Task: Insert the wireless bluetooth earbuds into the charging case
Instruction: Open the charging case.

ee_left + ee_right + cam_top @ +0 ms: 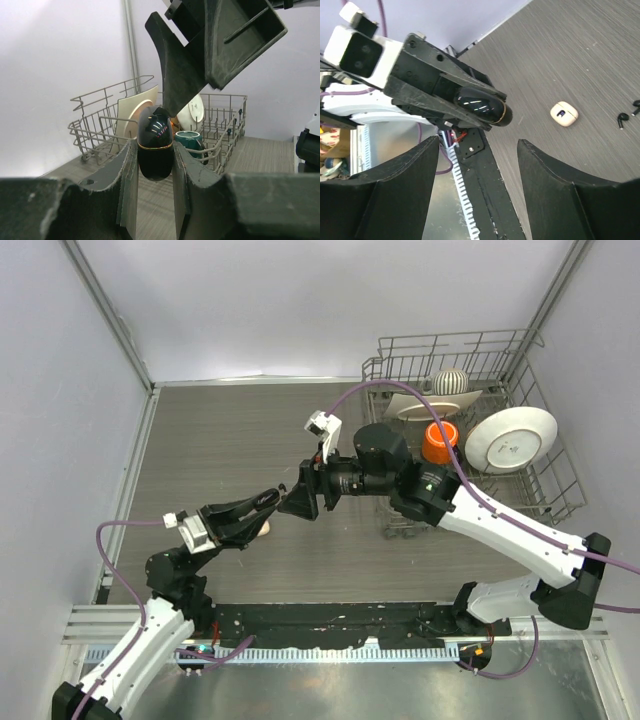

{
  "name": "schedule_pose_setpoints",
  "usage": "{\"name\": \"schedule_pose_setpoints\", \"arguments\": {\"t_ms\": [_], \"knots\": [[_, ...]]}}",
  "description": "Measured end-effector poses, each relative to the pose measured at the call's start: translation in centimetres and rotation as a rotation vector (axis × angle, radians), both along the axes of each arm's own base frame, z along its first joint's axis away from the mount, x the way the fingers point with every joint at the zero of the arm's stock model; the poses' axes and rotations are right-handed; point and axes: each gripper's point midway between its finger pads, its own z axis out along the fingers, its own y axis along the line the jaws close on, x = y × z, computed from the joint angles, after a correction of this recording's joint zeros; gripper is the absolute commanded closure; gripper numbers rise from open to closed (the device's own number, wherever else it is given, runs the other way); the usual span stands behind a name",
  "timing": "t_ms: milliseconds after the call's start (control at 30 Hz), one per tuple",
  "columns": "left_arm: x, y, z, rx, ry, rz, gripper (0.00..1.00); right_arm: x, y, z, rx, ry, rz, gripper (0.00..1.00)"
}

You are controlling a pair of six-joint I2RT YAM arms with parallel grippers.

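The black case (155, 132) sits clamped in left tool (155, 156).

No legible txt, labels or nos. anywhere

left gripper (268, 502) just beside right gripper (300, 502)

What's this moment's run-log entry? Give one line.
left gripper: shut on black case, aloft | right gripper: open, facing it | black earbuds: loose on table | cream case: on table
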Motion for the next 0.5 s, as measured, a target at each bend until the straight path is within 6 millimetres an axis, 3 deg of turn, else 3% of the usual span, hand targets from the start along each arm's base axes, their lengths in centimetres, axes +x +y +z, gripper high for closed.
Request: {"name": "schedule_pose_setpoints", "arguments": {"t_ms": [267,500], "knots": [[0.0,-0.6,0.1,0.021,0.007,-0.03,1.0,1.4,0.3,-3.2,-0.117,0.008,-0.058,0.32],[-0.2,-0.9,-0.1,0.026,0.018,-0.056,1.0,1.7,0.6,-3.3,-0.123,0.006,-0.068,0.32]]}}
